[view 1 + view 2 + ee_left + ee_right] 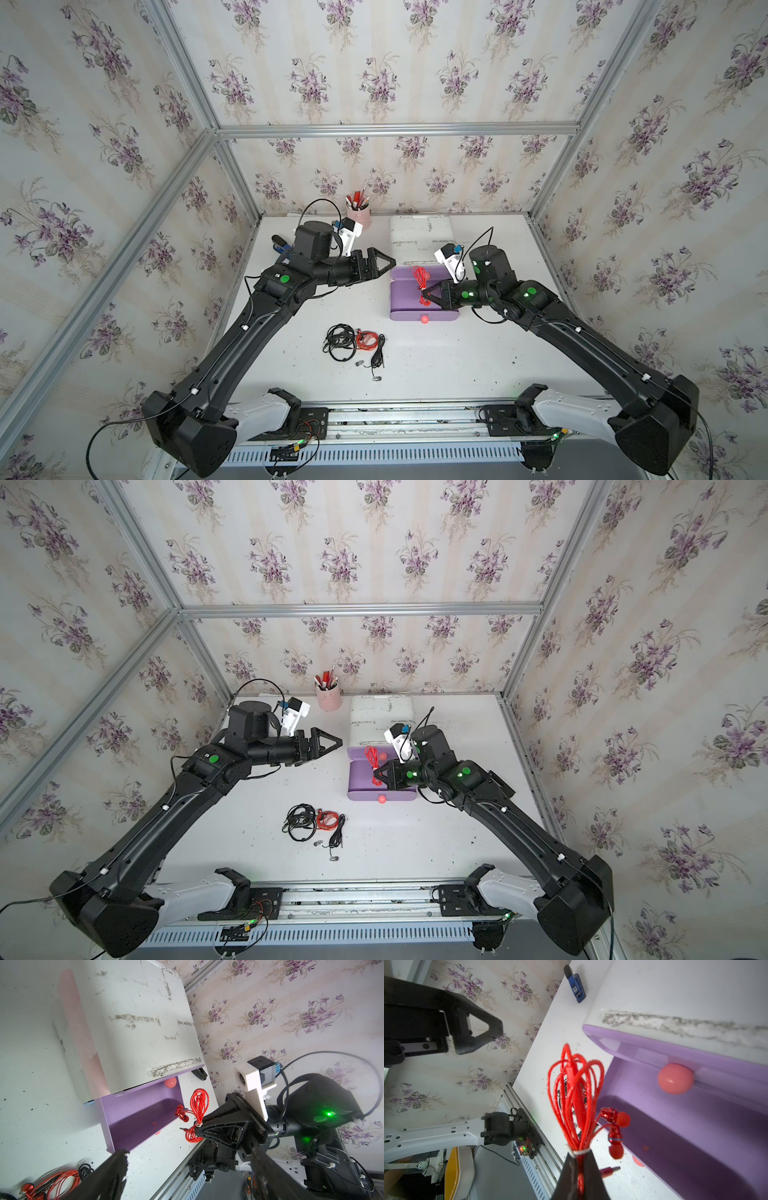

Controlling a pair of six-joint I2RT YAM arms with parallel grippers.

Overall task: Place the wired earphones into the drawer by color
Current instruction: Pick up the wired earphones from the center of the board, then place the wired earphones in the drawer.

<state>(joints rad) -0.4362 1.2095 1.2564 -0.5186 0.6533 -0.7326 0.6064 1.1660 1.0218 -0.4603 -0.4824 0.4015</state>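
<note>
1. Nearest you, on the white table (457, 365), locate the loose wired earphones: a black coil (340, 340), a red-orange coil (368, 338) touching it, and a black strand (378, 353) just beside that, ending near two silver earbuds (376, 378). All of these lie on the table, outside the drawer.
2. Behind them, note the open purple drawer (403, 316). It is pulled out toward you, with a pink knob (424, 319) on its front panel.
3. Check the right gripper (423, 296). Its claw is clenched on the red earphone bundle (419, 278), pinching it at a white tie (579, 1152). In both top views the bundle overlaps the drawer opening. In the right wrist view the cable loops (575, 1095) stand out from the fingertips, and the red earbuds (614, 1126) and plug (610, 1169) dangle free, clear of the drawer floor (695, 1136).
4. Check the left gripper (388, 268). Its claw is released: in the left wrist view its fingers (112, 1167) are spread wide with nothing between them. It hovers over the table to the left of the drawer unit, near it but not touching.
5. Observe the drawer unit's white body (419, 235). Directly above the open drawer, the upper purple drawer (654, 1049) sits pushed in, and its own knob (675, 1081) is visible.
6. Farthest from you, against the back wall, a pink pen cup (359, 218) stands upright to the left of the unit, apart from it.
</note>
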